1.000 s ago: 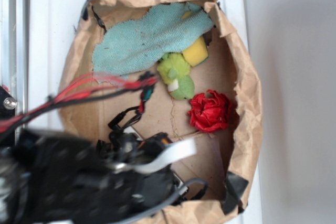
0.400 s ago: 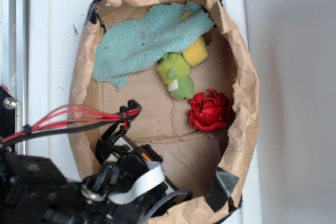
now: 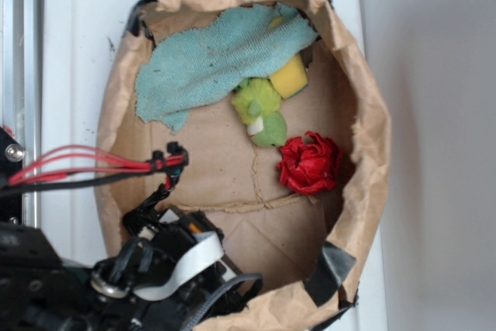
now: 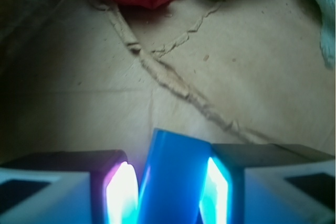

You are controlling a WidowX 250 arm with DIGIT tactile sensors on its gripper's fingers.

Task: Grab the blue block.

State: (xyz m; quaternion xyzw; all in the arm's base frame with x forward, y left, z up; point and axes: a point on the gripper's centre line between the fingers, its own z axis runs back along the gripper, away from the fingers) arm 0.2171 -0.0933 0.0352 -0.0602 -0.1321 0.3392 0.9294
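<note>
Roughly, biggest first:
Crumpled brown paper bag [image 3: 364,153]: lies open on white tray [image 3: 77,52]; creased floor fills wrist view too.
Black robot arm w/ red wires [image 3: 93,162]: lower left in ext. view; covers the gripper there, so the grip shows in wrist cam only.
Teal-blue terry cloth rag [image 3: 217,56]: top of bag; wrist view catches just an edge at right.
Gripper [image 4: 170,192]: clamped on bright blue flat rectangular block [image 4: 170,177], fingers pressed to both its sides, above bag floor. Block not visible in ext. view.
Red fabric flower [image 3: 310,164]: right side of bag.
Green plush toy [image 3: 260,110]: just below rag, near flower.
Yellow sponge cube [image 3: 288,77]: touching rag edge & plush.
</note>
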